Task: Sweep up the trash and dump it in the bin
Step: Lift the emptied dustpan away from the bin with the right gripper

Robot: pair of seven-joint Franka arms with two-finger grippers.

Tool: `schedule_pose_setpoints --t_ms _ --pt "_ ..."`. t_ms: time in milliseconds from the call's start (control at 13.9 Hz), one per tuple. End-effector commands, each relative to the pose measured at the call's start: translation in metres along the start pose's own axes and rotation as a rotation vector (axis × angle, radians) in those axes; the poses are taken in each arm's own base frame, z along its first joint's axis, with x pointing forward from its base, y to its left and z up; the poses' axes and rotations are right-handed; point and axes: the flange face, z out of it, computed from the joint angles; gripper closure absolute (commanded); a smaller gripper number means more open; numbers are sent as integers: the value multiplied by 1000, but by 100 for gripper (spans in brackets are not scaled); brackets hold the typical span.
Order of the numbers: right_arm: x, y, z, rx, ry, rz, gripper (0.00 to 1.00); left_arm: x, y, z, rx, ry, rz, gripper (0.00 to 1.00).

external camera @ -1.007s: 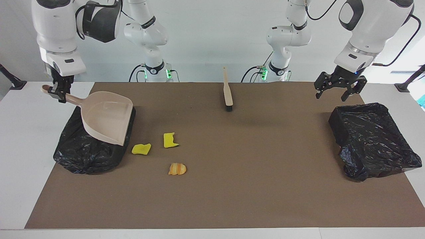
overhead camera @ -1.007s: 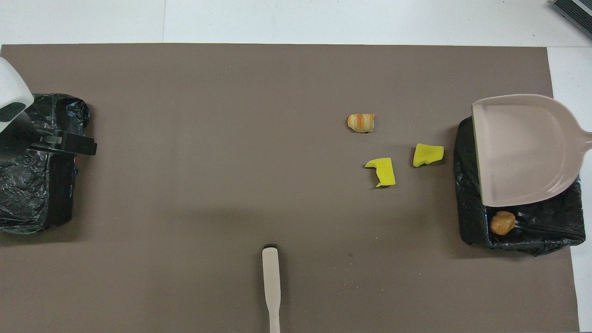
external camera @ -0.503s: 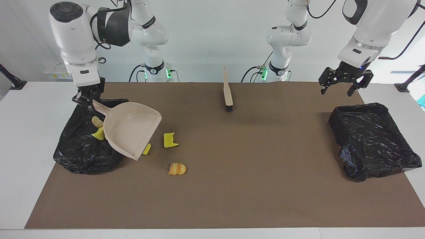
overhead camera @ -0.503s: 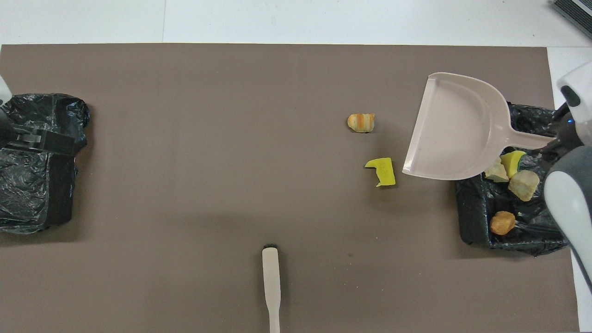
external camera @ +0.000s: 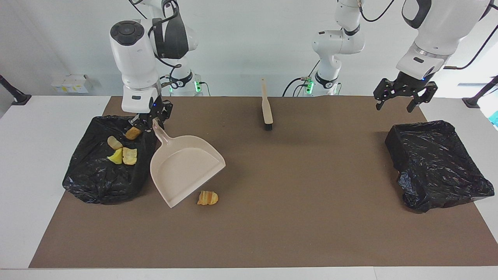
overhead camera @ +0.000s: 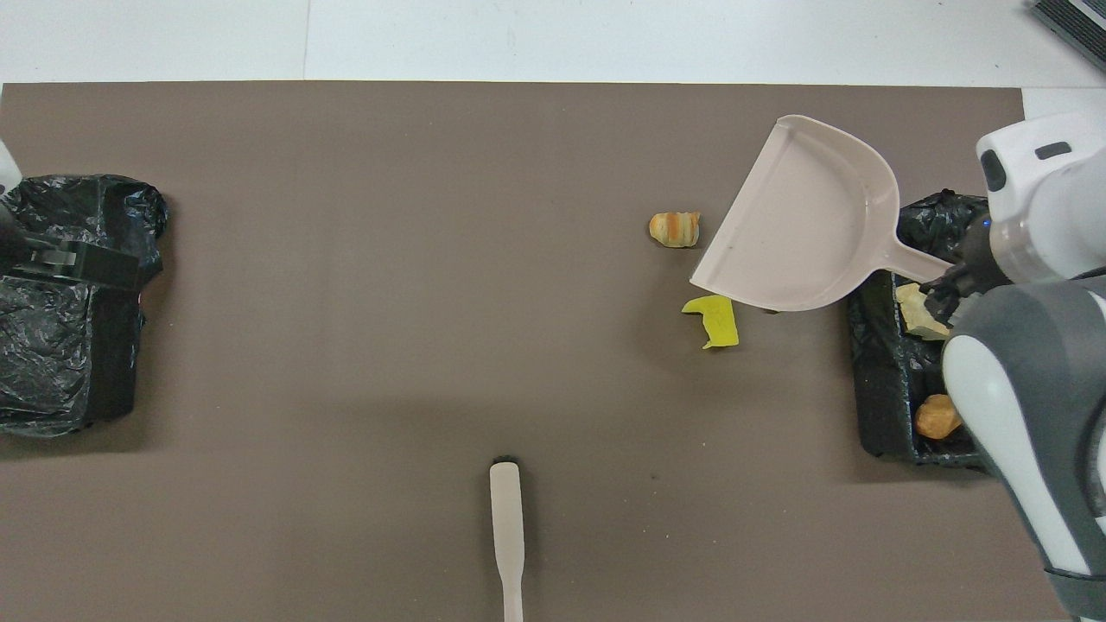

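Facing view: right gripper is gripping the dustpan by its handle, fingers clamped on it, pan tilting over the mat beside the bin. Four scraps are lying in that bin; an orange scrap is sitting on the mat just beside the pan's lip. Left gripper is waiting over the second bin, fingers wide, holding nothing. Brush is lying near the robots.

Overhead view: a yellow scrap is lying on the mat, partly under the pan's edge, nearer the robots than the orange one.
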Motion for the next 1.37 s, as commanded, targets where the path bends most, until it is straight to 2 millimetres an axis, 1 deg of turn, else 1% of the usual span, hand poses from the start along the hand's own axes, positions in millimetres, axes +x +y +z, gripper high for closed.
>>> schedule_pose_setpoints --t_ms 0,72,144,216,288,360,431,575,719,791,863,935,1007,1079,1223,1294 --pt "26 -22 9 31 39 149 100 -2 -4 -6 16 -11 -3 0" --pt "37 -37 12 36 42 200 100 -2 -4 -6 18 -11 2 0" --pt "50 -49 20 63 44 256 100 -2 -5 -5 17 -13 0 0" --pt "62 -67 24 107 45 325 100 -3 -3 -6 17 -14 4 0" --pt "75 -91 32 121 30 374 100 -5 -2 -7 20 -20 6 0" --pt "85 -108 43 126 18 406 100 -5 -2 -11 25 -12 7 0" --pt "94 -121 52 127 11 434 100 -7 -2 -10 24 -21 7 0" --pt "115 -158 67 129 30 465 100 -20 -3 -15 19 -71 6 0" --pt "136 -184 85 126 37 496 100 -27 -2 -16 16 -99 -1 0" --pt "155 -202 96 129 43 524 100 -31 -1 -19 16 -91 2 0" --pt "175 -223 104 135 44 567 100 -31 0 -18 14 -91 4 0" --pt "189 -238 114 133 41 616 100 -32 0 -20 15 -86 5 0" --pt "199 -253 121 123 41 637 100 -31 1 -21 15 -80 11 0" --pt "201 -260 127 114 39 639 100 -30 1 -21 17 -73 11 0" --pt "198 -263 126 95 27 628 100 -25 -2 -22 18 -44 4 0" --pt "198 -265 125 66 39 609 7 -23 -3 -23 19 -33 -8 0"
